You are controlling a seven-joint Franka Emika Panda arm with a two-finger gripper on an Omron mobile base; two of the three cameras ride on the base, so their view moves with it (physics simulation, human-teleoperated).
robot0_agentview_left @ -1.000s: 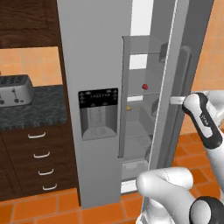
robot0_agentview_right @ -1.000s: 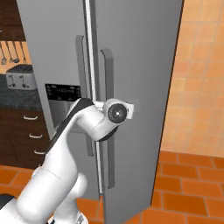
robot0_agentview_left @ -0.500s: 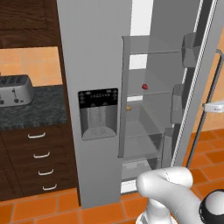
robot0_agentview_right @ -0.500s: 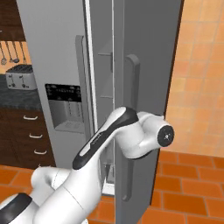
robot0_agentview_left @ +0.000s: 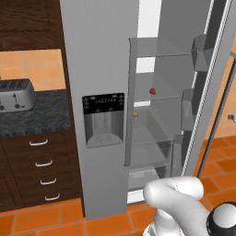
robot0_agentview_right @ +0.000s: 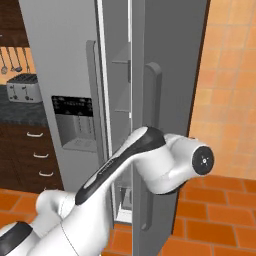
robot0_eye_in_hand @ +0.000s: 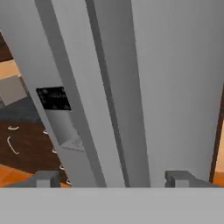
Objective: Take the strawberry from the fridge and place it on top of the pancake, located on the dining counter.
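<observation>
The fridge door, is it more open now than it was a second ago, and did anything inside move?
Yes. The fridge right door has swung further open, carried outward by the arm, so more of the shelves shows. In the hand view the gripper fingertips stand apart, facing the door. The strawberry stayed on its glass shelf, the small yellowish item below it too. The toaster did not move.
</observation>
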